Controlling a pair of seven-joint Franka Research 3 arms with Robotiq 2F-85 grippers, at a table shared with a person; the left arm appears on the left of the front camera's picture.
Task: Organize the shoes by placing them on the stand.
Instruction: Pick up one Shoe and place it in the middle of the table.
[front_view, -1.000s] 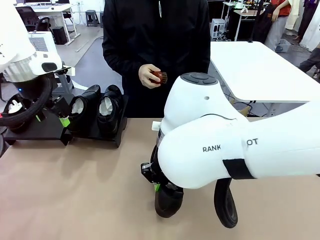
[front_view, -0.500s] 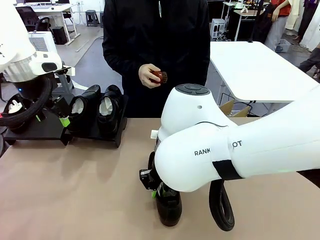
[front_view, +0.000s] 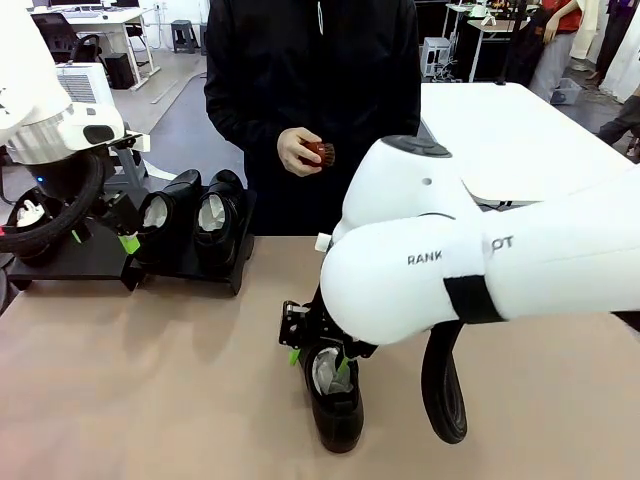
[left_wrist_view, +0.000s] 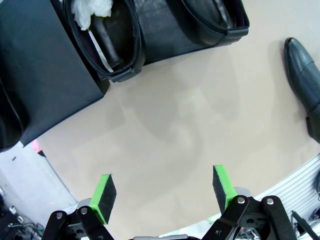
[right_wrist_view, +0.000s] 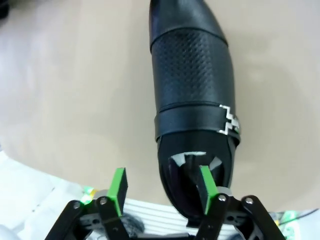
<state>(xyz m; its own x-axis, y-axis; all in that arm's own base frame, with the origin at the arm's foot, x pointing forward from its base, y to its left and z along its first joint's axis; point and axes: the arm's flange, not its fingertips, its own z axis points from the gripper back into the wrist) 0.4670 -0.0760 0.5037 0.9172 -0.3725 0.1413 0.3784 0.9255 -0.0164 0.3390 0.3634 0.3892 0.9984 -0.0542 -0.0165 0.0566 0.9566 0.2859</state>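
a beige table (front_view: 150, 400) is filling the foreground, matte and smooth, with soft shadows lying across it. the stand (front_view: 80, 262) is sitting at the table's far left edge, black and low, and two shoes (front_view: 190, 225) are resting on it side by side, white paper showing in their openings. a third shoe (front_view: 28, 225) is sitting at the stand's left end, partly behind the left arm. a fourth shoe (front_view: 335, 405) is standing on the bare table near the middle, heel toward the robot. the right gripper (front_view: 318, 362) is hanging over this shoe's heel with its jaws spread, one green pad over the opening and the other outside the heel. the left gripper (left_wrist_view: 165, 192) is hovering over the table just in front of the stand, its pads spread wide with nothing between them. a person in dark clothing is standing at the far side, one hand (front_view: 298, 152) holding a small reddish object. behind, a white table (front_view: 520, 140) and a grey floor are showing.
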